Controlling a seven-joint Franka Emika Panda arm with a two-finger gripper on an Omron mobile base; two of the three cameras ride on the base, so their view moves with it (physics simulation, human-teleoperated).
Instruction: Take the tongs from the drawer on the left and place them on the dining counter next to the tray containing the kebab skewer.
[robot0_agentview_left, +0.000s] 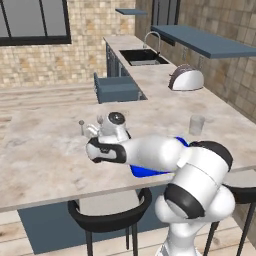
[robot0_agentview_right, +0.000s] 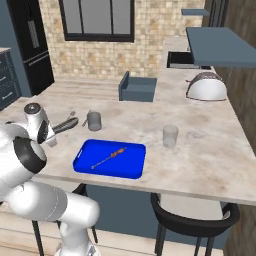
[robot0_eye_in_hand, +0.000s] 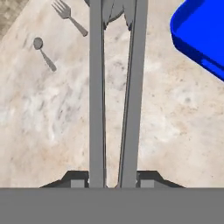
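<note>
My gripper (robot0_eye_in_hand: 113, 179) is shut on the tongs (robot0_eye_in_hand: 97, 87), whose two long grey arms run straight ahead from the fingertips (robot0_eye_in_hand: 78, 179) over the beige dining counter (robot0_eye_in_hand: 52, 122). In the right base view the gripper (robot0_agentview_right: 52, 131) holds the tongs (robot0_agentview_right: 67, 124) low above the counter (robot0_agentview_right: 200, 165), just left of the bright blue tray (robot0_agentview_right: 85, 162). The thin kebab skewer (robot0_agentview_right: 111, 156) lies in the tray. The arm hides most of the tray (robot0_agentview_left: 150, 172) in the left base view. The slate-blue drawer (robot0_agentview_right: 137, 88) stands pulled out beyond the counter.
A fork (robot0_eye_in_hand: 68, 15) and a spoon (robot0_eye_in_hand: 43, 53) lie on the counter ahead of the tongs. A grey cup (robot0_agentview_right: 93, 120) stands behind the tray and a clear glass (robot0_agentview_right: 170, 136) to its right. Black stools (robot0_agentview_left: 110, 212) line the near edge. A domed toaster (robot0_agentview_right: 206, 87) sits far right.
</note>
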